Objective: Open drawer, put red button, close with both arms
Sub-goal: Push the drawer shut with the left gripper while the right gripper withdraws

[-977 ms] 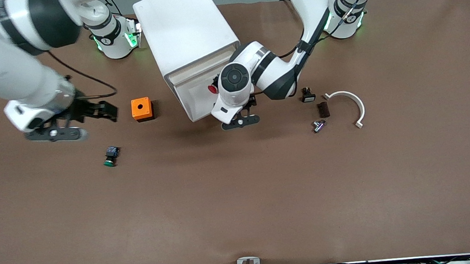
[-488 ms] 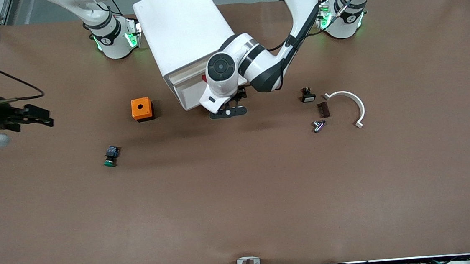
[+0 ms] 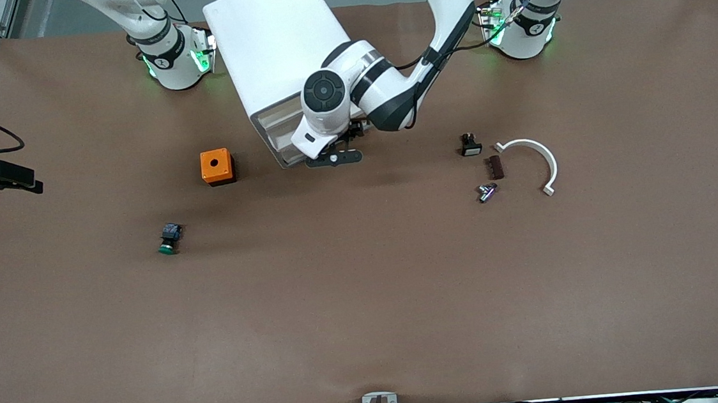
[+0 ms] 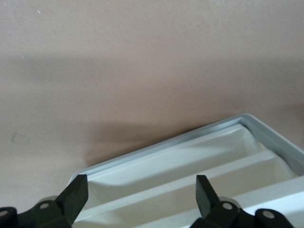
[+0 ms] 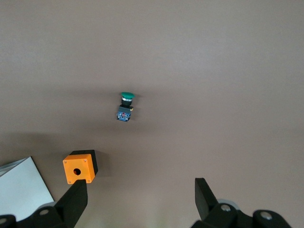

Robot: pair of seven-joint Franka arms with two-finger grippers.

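The white cabinet [image 3: 283,47] stands near the arms' bases. Its lowest drawer [image 3: 279,145] is pushed in. My left gripper [image 3: 346,139] is at the drawer's front, its hand covering most of it. In the left wrist view the drawer [image 4: 180,164] lies between the open, empty fingers of the left gripper [image 4: 141,194]. The red button is hidden. My right gripper [image 3: 33,179] is open and empty, over the right arm's end of the table. In the right wrist view its own gripper [image 5: 140,190] is wide open above bare table.
An orange box [image 3: 216,166] with a hole sits beside the cabinet, also in the right wrist view [image 5: 80,167]. A green-capped button [image 3: 169,237] [image 5: 126,107] lies nearer the front camera. A small black part [image 3: 470,145], a brown piece [image 3: 494,167], a metal piece [image 3: 487,191] and a white curved bracket [image 3: 535,155] lie toward the left arm's end.
My left gripper has moved toward the cabinet and the drawer has slid inward with it. My right arm has pulled away toward its end of the table.
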